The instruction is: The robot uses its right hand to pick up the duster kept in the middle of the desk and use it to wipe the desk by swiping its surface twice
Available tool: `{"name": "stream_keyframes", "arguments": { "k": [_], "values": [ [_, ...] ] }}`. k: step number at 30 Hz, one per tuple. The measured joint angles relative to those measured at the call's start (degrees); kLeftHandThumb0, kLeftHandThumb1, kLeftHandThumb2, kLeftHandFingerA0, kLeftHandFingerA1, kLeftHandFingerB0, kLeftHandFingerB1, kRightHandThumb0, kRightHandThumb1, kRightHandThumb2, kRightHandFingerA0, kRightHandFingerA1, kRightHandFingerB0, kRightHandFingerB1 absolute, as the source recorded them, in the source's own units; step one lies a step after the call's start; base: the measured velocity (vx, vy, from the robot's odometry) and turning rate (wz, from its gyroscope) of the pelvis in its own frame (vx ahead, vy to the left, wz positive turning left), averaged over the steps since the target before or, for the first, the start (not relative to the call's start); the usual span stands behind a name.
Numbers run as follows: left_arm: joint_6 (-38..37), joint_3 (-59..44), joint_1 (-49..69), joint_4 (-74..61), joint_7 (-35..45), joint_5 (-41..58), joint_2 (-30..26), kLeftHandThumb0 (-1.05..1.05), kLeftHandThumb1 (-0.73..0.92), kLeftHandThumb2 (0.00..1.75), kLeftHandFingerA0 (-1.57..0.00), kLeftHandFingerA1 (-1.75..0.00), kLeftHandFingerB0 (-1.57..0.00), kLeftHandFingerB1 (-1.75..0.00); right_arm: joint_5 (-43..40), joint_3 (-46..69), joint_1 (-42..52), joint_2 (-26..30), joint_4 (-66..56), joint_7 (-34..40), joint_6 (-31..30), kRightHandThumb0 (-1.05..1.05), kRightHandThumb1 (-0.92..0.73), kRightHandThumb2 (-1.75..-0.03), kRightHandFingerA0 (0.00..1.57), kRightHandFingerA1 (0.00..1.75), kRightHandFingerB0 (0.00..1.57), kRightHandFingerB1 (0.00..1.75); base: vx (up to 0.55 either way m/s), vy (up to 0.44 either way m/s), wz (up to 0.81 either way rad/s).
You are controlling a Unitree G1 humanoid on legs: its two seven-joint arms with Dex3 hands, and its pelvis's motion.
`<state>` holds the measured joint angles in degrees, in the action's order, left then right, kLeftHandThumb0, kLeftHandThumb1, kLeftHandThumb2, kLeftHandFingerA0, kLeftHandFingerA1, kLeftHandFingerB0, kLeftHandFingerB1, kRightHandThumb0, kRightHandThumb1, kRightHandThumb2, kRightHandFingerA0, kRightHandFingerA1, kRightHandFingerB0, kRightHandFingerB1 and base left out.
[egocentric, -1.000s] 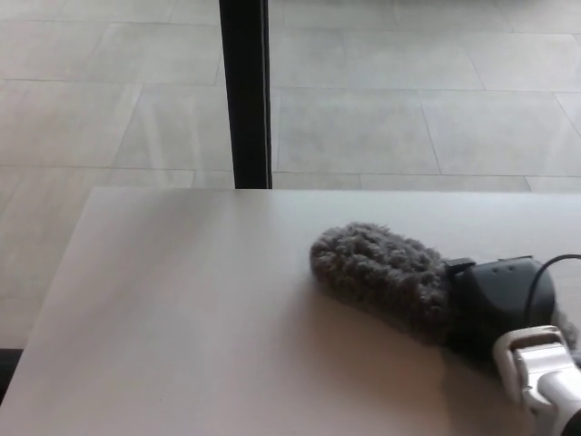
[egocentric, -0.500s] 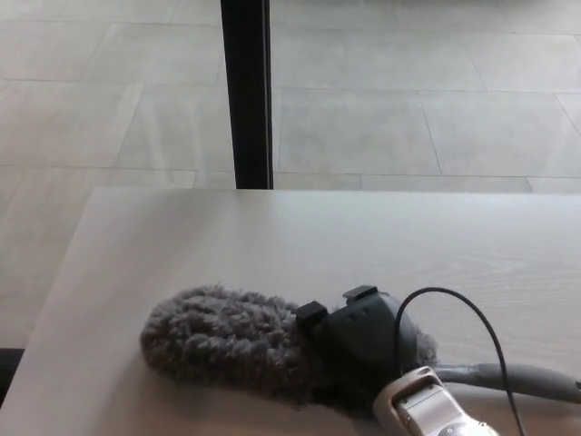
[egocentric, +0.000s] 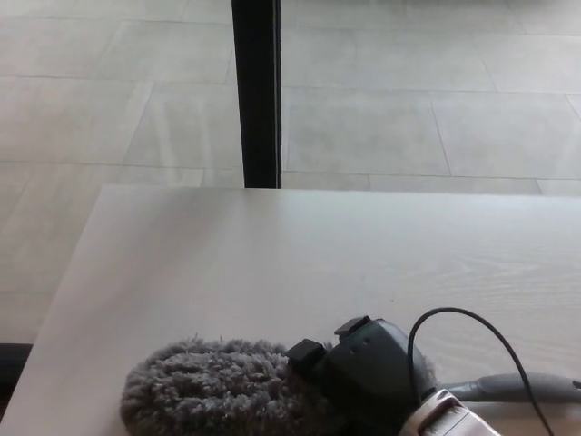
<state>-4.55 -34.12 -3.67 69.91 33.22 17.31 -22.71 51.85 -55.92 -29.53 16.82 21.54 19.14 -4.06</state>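
Note:
A fluffy grey duster (egocentric: 213, 391) lies flat on the pale desk (egocentric: 272, 254) near its front left part. My right hand (egocentric: 368, 372), black, sits over the duster's right end and is shut on it. The duster's grey handle (egocentric: 522, 388) sticks out to the right from under the hand. A white wrist piece (egocentric: 449, 418) shows at the bottom edge, with a black cable (egocentric: 454, 313) arching above it. My left hand is out of sight.
A black vertical post (egocentric: 259, 91) stands behind the desk's far edge, with tiled floor (egocentric: 408, 109) beyond. The desk's left edge runs diagonally down to the bottom left corner.
My right hand has dragged the duster from the right side of the desk leftward and toward the front edge. The camera has shifted slightly.

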Motion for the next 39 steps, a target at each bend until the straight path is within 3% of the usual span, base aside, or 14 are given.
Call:
{"name": "stream_keyframes", "arguments": {
  "k": [1, 3, 4, 9, 11, 13, 14, 18, 19, 20, 29, 30, 33, 39],
  "values": [
    [0.0, 0.0, 0.0, 0.0, 0.0, 0.0, 0.0, -0.83, 0.78, 1.25, -0.55, -1.04, -0.49, -0.96, 0.0, 0.3, -0.1, 0.1, 0.2, -0.1, 0.5, -0.15, -0.66, -0.87, 0.92, 1.73, 0.83, 0.95, 0.00, 0.000, 0.00],
    [0.0, 0.0, 0.0, 0.0, 0.0, 0.1, -0.1, -0.83, 0.78, 1.25, -0.55, -1.04, -0.49, -0.96, -0.1, 1.2, -0.6, 0.1, 1.2, -0.5, 2.3, -0.15, -0.66, -0.87, 0.92, 1.73, 0.83, 0.95, 0.00, 0.000, 0.00],
    [0.0, 0.0, 0.0, 0.0, 0.0, 0.1, -0.1, -0.88, 0.92, 0.84, -0.38, -1.36, -0.35, -1.23, -0.1, 1.6, -0.6, 0.1, 1.5, -0.6, 3.1, -0.17, -0.65, -0.89, 0.90, 1.75, 0.80, 1.18, 0.00, 0.000, 0.00],
    [0.0, 0.0, 0.1, 0.0, 0.3, 0.4, -0.2, -0.90, 0.92, 0.80, -0.35, -1.38, -0.37, -1.26, 0.0, 4.1, -3.1, -0.7, 6.7, -0.7, 4.9, -0.17, -0.67, -0.88, 0.88, 1.75, 0.72, 1.35, 0.00, 0.000, 0.00],
    [0.0, 0.0, 0.3, 0.0, 0.5, 0.5, -0.2, -0.93, 0.80, 1.22, -0.57, -1.09, -0.57, -1.04, 0.0, 5.5, -4.8, -1.2, 9.8, -1.3, 4.7, -0.17, -0.63, -0.92, 0.91, 1.75, 0.76, 1.29, 0.00, 0.000, 0.00],
    [0.0, -0.1, 0.4, 0.0, 0.6, 0.6, -0.2, -0.87, 0.92, 0.81, -0.37, -1.37, -0.37, -1.24, 0.1, 6.8, -6.4, -1.8, 13.1, -1.2, 4.4, -0.17, -0.67, -0.93, 0.90, 1.75, 0.72, 1.34, 0.00, 0.000, 0.00],
    [0.0, -0.1, 0.4, 0.0, 0.6, 0.7, -0.2, -0.91, 0.79, 1.21, -0.59, -1.09, -0.57, -1.03, 0.1, 7.4, -7.1, -2.2, 14.6, -1.2, 4.1, -0.18, -0.71, -0.94, 0.90, 1.75, 0.77, 1.25, 0.00, 0.000, 0.00],
    [0.0, 0.0, 0.3, 0.0, 0.6, 0.9, -0.2, -0.92, 0.77, 1.21, -0.60, -1.10, -0.60, -1.05, -0.1, 10.6, -9.4, -4.3, 21.0, -1.3, 1.9, -0.24, -0.78, -0.70, 0.86, 1.75, 0.70, 1.05, 0.00, 0.000, 0.00],
    [0.0, 0.1, 0.3, 0.0, 0.6, 0.9, -0.2, -0.92, 0.79, 1.22, -0.57, -1.09, -0.58, -1.04, -0.2, 11.4, -9.9, -4.8, 22.5, -1.4, 1.3, -0.35, -0.60, -0.99, 1.14, 1.35, 0.75, 0.93, 0.00, 0.000, 0.00],
    [0.0, 0.1, 0.3, 0.1, 0.6, 0.9, -0.2, -0.91, 0.92, 0.81, -0.34, -1.37, -0.39, -1.26, -0.3, 12.1, -10.4, -5.3, 23.8, -1.4, 0.6, -0.27, -0.80, -0.66, 0.85, 1.75, 0.72, 1.13, 0.00, 0.000, 0.00],
    [0.0, 0.4, 0.6, 0.1, 0.6, 1.1, -0.2, -0.90, 0.92, 0.80, -0.35, -1.37, -0.38, -1.27, -1.3, 18.6, -14.3, -7.6, 35.1, -1.3, -4.8, -0.29, -0.81, -0.66, 0.81, 1.72, 0.72, 1.15, 0.00, 0.000, 0.00],
    [0.0, 0.4, 0.6, 0.2, 0.6, 1.1, -0.2, -0.86, 0.76, 1.21, -0.54, -1.06, -0.54, -1.02, -1.5, 19.4, -14.6, -7.5, 36.2, -1.3, -5.4, -0.35, -0.54, -0.93, 1.08, 1.32, 0.73, 0.97, 0.00, 0.000, 0.00],
    [0.0, 0.4, 0.9, 0.2, 0.7, 1.2, -0.2, -0.95, 0.79, 1.22, -0.55, -1.09, -0.57, -1.05, -1.8, 21.1, -15.5, -6.4, 39.1, -1.8, -7.0, -0.30, -0.73, -0.61, 0.76, 1.70, 0.64, 1.22, 0.00, 0.000, 0.00],
    [0.0, 0.2, 1.7, 0.2, 0.9, 1.7, 0.0, -0.91, 0.92, 0.81, -0.33, -1.38, -0.38, -1.27, -3.1, 24.9, -15.8, -1.8, 43.7, -2.2, -9.5, -0.34, -0.69, -0.63, 0.81, 1.66, 0.70, 1.14, 0.00, 0.000, 0.00]
  ]
}}
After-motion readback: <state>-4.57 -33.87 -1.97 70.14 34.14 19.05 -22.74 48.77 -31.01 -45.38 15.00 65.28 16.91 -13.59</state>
